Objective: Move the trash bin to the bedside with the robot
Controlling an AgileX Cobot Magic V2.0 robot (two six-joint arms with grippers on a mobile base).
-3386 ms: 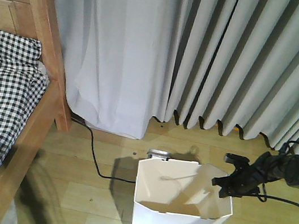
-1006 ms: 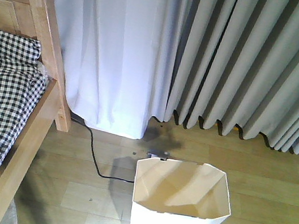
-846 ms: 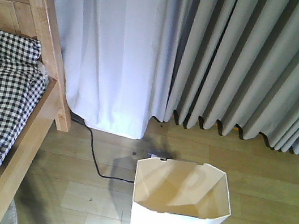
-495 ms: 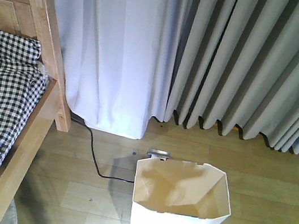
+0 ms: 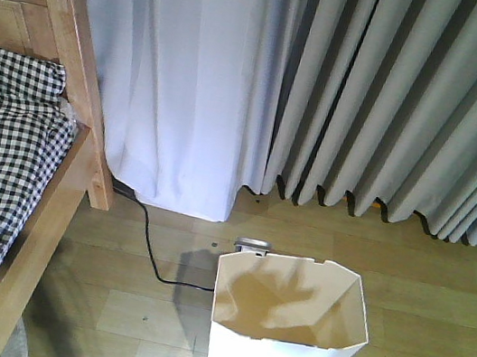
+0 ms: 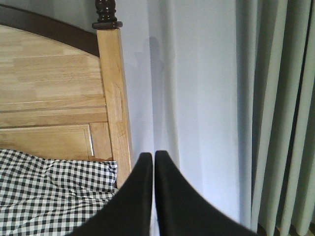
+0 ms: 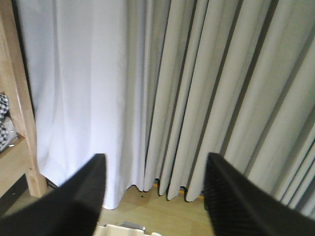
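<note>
1. One bed (image 5: 2, 166) at far left of the front view: light-brown wooden frame, one post (image 6: 112, 98) with a dark turned finial, black-and-white checked bedding (image 6: 49, 191) on top.
2. One black floor cable (image 5: 147, 241) runs from the foot of the bed post across the wooden floor (image 5: 439, 295) towards the bin.
3. White curtain (image 5: 191, 79) hangs just right of the post; grey pleated curtain (image 5: 399, 95) fills the rest of the wall to the right edge.
4. One trash bin (image 5: 283, 351), white with cream inside, stands upright on the floor, centre-right, apart from the bed frame with bare floor between. Nothing touches it. One small grey object (image 5: 253, 244) lies just behind its rim; cannot identify it.
5. Left gripper (image 6: 150, 160): two black fingers pressed together at the tips, holding nothing, facing the bed post and white curtain.
6. Right gripper (image 7: 155, 169): two black fingers (image 7: 81, 196) spread wide, nothing between them; the bin's rim shows at the bottom edge, below the gap.
</note>
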